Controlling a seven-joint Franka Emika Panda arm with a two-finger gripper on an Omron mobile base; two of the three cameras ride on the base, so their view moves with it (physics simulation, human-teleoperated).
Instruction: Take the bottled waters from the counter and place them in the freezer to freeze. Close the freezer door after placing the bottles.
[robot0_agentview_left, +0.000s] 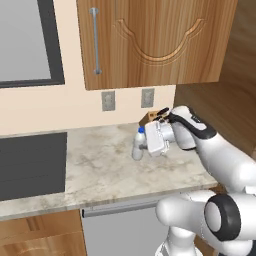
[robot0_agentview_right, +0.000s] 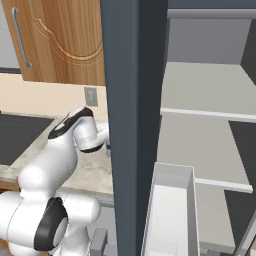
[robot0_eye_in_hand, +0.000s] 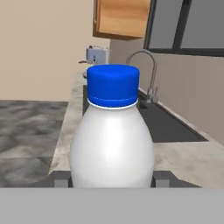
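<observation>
Blue-capped bottle (robot0_eye_in_hand: 112, 140) stands upright on the countertop (robot0_agentview_left: 95, 170), close before the hand camera, between the two fingertips (robot0_eye_in_hand: 162, 178). The end effector (robot0_agentview_left: 148, 141) is closed on its body at the sides. I judge the lift should go straight up, keeping the bottle vertical, before it swings to the open freezer (robot0_agentview_right: 200, 90).
</observation>
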